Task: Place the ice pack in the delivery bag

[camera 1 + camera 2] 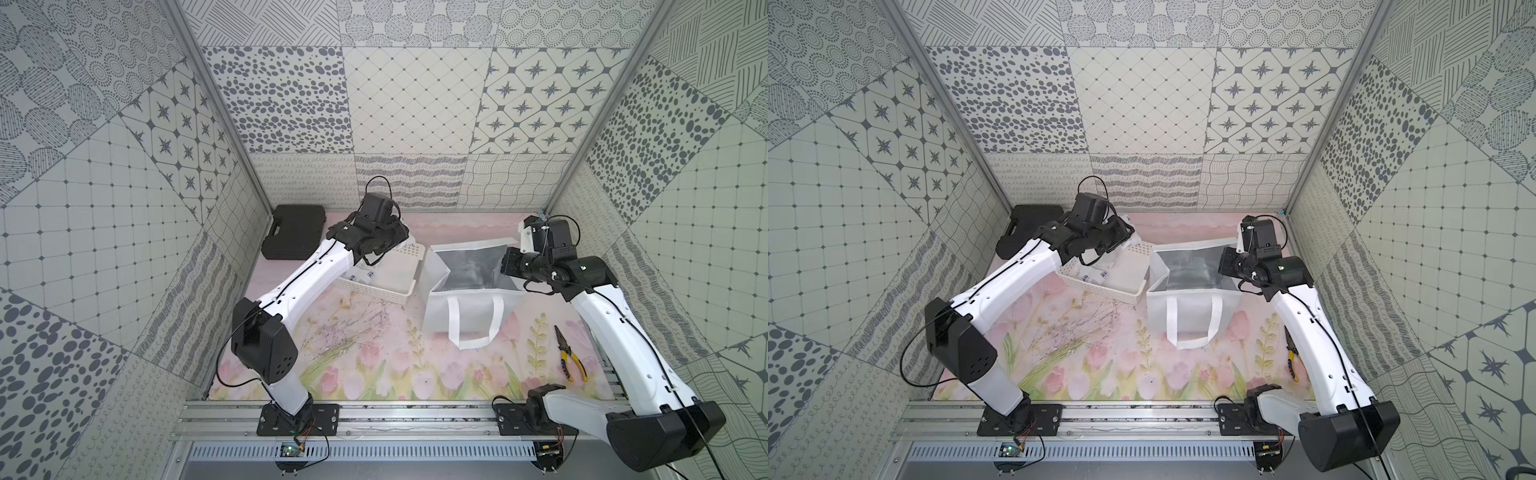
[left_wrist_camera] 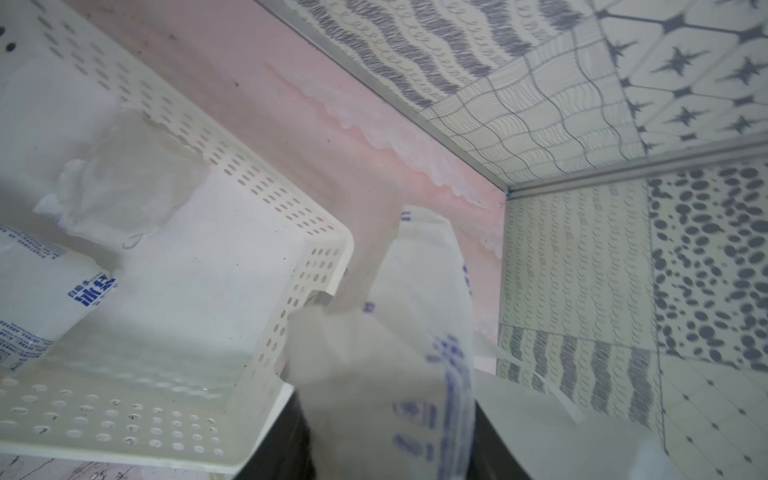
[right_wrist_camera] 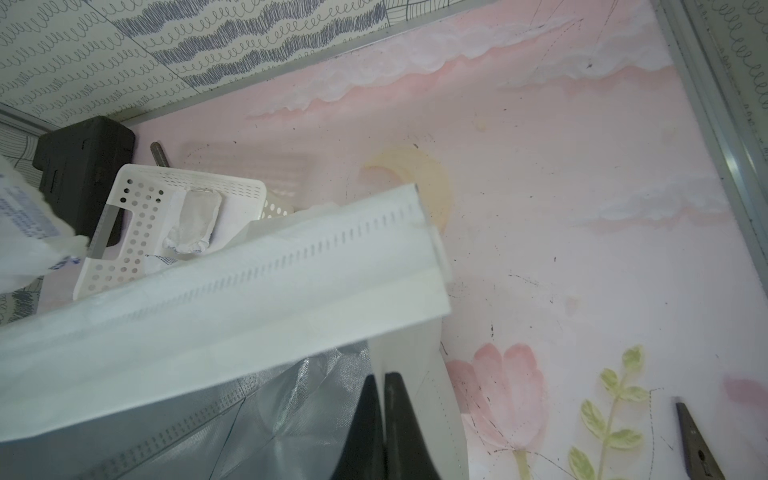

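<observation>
– Two grips live on our rig. The left gripper [image 1: 1120, 237] has its jaws clamped on the ice pack [image 2: 415, 332]. We see the pouch with blue print hanging right in front of the left wrist camera.

– Where do we have the pack relative to the delivery bag [image 1: 469, 311]?

– It's in the air over the far corner of the basket [image 1: 399, 286], the corner nearest the bag. It's not inside the bag.

– And our right gripper [image 3: 381, 380]?

– Pinched tight on the bag's side wall at the rim. Our right wrist view shows white fabric between the two black fingers [image 3: 361, 415], with the silver lining [image 3: 249, 415] beside them. The bag stands upright with its mouth open, just beside the basket. We can't tell if the two touch.

– Anything else in our basket?

– More pouches. A printed pack [image 2: 41, 291] and a crumpled clear pouch [image 2: 124, 183] lie on its floor.

– Clutter on our table [image 1: 374, 353]?

– A black case [image 1: 295, 230] sits in the far left corner, behind the basket. Yellow-handled pliers [image 1: 571, 357] lie near the right arm, apart from the bag.
</observation>
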Motion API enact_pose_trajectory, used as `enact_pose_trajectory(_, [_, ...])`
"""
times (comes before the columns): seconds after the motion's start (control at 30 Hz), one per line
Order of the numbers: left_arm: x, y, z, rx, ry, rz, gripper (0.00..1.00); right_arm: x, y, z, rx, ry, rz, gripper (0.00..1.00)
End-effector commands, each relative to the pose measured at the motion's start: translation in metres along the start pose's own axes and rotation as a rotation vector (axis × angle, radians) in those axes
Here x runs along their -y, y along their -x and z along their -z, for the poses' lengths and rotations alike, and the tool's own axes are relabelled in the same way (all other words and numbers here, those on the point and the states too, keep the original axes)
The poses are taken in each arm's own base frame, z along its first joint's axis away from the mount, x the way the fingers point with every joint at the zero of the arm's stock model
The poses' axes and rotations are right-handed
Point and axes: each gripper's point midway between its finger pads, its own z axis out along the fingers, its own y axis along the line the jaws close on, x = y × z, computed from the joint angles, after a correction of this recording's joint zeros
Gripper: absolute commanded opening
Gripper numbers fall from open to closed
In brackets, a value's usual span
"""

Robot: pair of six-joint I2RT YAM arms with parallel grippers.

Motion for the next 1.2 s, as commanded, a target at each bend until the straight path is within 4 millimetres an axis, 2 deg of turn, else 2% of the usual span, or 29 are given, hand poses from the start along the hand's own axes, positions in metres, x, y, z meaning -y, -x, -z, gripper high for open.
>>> enact_pose_trajectory(0.0, [0.084, -0.025, 0.060, -0.070, -0.274, -0.463, 0.21, -0.001, 0.007, 0.004, 0.042, 0.007, 0.011, 0.00])
enact_pose_trajectory(0.07, [0.114, -0.042, 0.076, -0.101, -0.356, -0.557, 0.21, -0.001, 0.007, 0.004, 0.042, 0.008, 0.013, 0.00])
enact_pose_trajectory(0.17, [0.146, -0.079, 0.085, -0.184, -0.468, -0.663, 0.21, -0.003, 0.006, 0.004, 0.040, 0.022, 0.010, 0.00])
enact_pose_trajectory(0.23, [0.158, -0.105, 0.080, -0.242, -0.502, -0.722, 0.21, -0.005, 0.006, 0.006, 0.041, 0.032, 0.009, 0.00])
enact_pose_trajectory(0.33, [0.161, -0.139, 0.064, -0.352, -0.520, -0.781, 0.21, -0.007, 0.006, 0.010, 0.048, 0.044, 0.010, 0.00])
enact_pose_trajectory(0.43, [0.151, -0.170, 0.042, -0.458, -0.487, -0.831, 0.21, -0.009, 0.005, 0.014, 0.054, 0.062, 0.015, 0.00])
enact_pose_trajectory(0.5, [0.140, -0.183, 0.023, -0.498, -0.443, -0.854, 0.21, -0.013, 0.004, 0.016, 0.051, 0.084, 0.019, 0.00])
enact_pose_trajectory(0.73, [0.103, -0.215, -0.037, -0.603, -0.299, -0.930, 0.22, -0.021, -0.006, 0.018, 0.032, 0.133, 0.047, 0.00])
enact_pose_trajectory(0.9, [0.062, -0.241, -0.076, -0.693, -0.179, -1.000, 0.25, -0.024, -0.009, 0.018, 0.026, 0.145, 0.058, 0.00])
enact_pose_trajectory(1.03, [0.031, -0.259, -0.097, -0.771, -0.103, -1.026, 0.28, -0.023, -0.010, 0.017, 0.024, 0.140, 0.060, 0.00])
enact_pose_trajectory(1.07, [0.027, -0.262, -0.099, -0.780, -0.094, -1.022, 0.31, -0.023, -0.010, 0.017, 0.025, 0.137, 0.061, 0.00])
enact_pose_trajectory(1.17, [0.026, -0.266, -0.099, -0.795, -0.109, -1.012, 0.50, -0.021, -0.011, 0.016, 0.023, 0.130, 0.059, 0.00])
